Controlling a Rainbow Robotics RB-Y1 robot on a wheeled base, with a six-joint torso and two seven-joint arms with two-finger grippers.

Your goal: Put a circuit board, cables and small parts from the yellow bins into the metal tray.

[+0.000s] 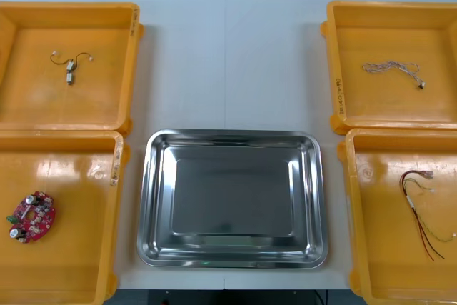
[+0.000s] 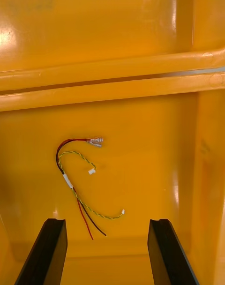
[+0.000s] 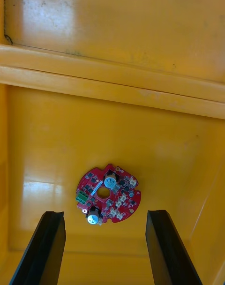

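Four bins are flanking one bare tray on the tabletop, two per side. One board is lying in the near left bin, well beyond the fingertips of the left pincer, which is gaping wide and empty. Three cables are lying in the other bins, one in each: a dark cable far left, a twisted cable far right, and a red-yellow cable near right, its tail clear of the fingers of the right pincer, which is also gaping empty.

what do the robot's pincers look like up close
Each has two plain black fingers, flat slabs with squared tips, with no markings or cables visible on them. The left pincer is over the round red circuit board, and the right pincer is over the red and yellow cable.
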